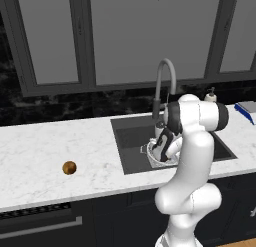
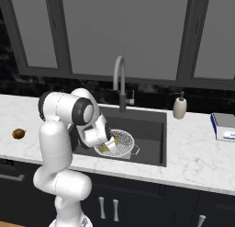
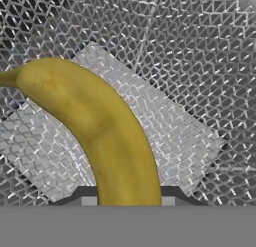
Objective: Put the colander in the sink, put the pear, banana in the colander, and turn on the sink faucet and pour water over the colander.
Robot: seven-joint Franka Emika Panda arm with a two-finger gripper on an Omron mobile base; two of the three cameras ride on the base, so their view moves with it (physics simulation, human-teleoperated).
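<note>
Curved yellow banana (image 3: 115,141) pinched in hand (image 3: 128,198), over white perforated colander (image 3: 190,66), pear (image 1: 69,167) on counter (image 1: 45,151)

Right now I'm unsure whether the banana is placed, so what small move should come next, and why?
Probably open the fingers and let go: they are shut on the banana, which in the hand view already hangs over the mesh of the colander, itself in the sink. The pear waits on the counter.

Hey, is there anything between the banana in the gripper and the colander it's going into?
Nothing visible. The gripper holds the banana inside the colander in the sink, with only mesh beneath it.
</note>
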